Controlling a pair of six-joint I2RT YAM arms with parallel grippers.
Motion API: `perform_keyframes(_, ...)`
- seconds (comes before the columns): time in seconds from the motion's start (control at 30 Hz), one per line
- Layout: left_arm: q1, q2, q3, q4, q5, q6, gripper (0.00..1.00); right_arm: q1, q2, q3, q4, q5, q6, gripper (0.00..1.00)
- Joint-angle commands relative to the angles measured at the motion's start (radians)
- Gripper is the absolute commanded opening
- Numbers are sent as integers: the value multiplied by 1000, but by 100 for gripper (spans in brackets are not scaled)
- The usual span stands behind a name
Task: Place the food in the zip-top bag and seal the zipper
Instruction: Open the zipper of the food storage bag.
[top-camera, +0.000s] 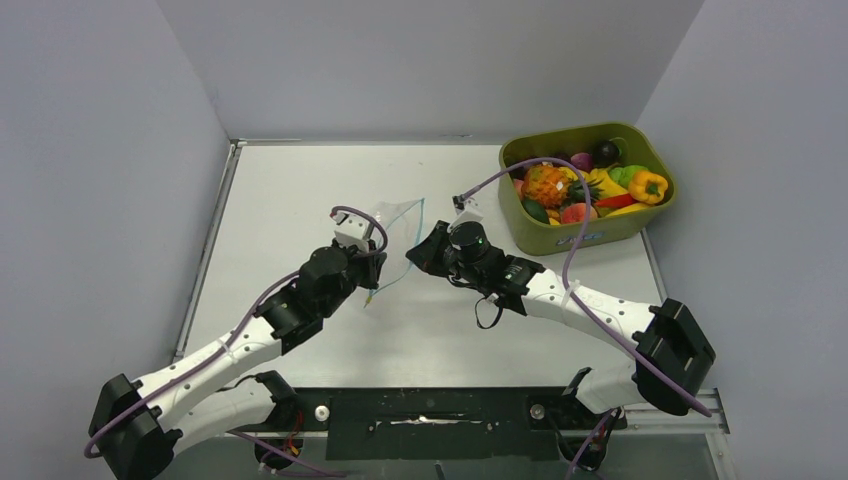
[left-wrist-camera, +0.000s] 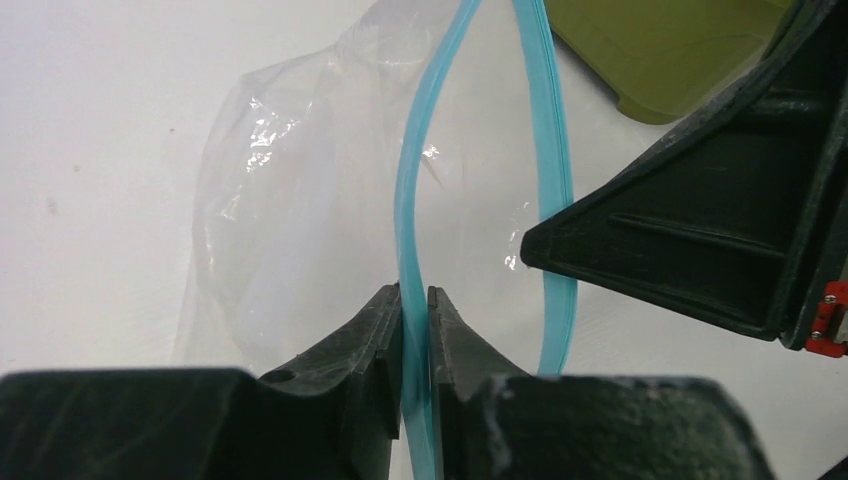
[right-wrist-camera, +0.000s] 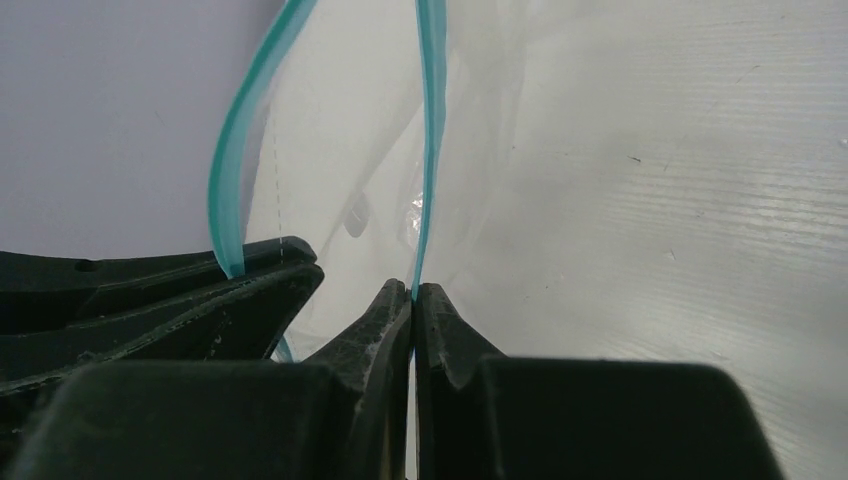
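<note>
Left hand (left-wrist-camera: 414, 295): fingers pinched tight on one teal strip of the zipper (left-wrist-camera: 408, 190), partway along it.
Right hand (right-wrist-camera: 413, 290): clamped on the opposite zipper strip, fingertips meeting on it.
Zipper state: the two strips bow apart between the hands, mouth gaping.
Zip-top bag (top-camera: 398, 228): clear and crumpled, held between both hands over mid-surface, left of the tub. Can't tell if its body touches the surface (top-camera: 300, 200).
Tub (top-camera: 560, 238): olive-green, far right of the surface, well apart from the bag.
Food (top-camera: 580, 212): piled in the tub, with pineapple (top-camera: 547, 183), yellow pepper (top-camera: 648, 186), dark round piece (top-camera: 605, 152), plus red and green bits.
</note>
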Motion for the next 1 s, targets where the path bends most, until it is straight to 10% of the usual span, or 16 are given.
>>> perform_keyframes(0.0,-1,-34,54,1,-69,29,10,9,14,12,21,15,-12,0)
perform_keyframes(0.63,-1,-139,30,-18,-33,73,0,6,21,-22,-1,26,-4,0)
perform_keyframes(0.97,-1,-196,-20,-93,0,46,0,-17,-40,76,-33,-85,-271,55)
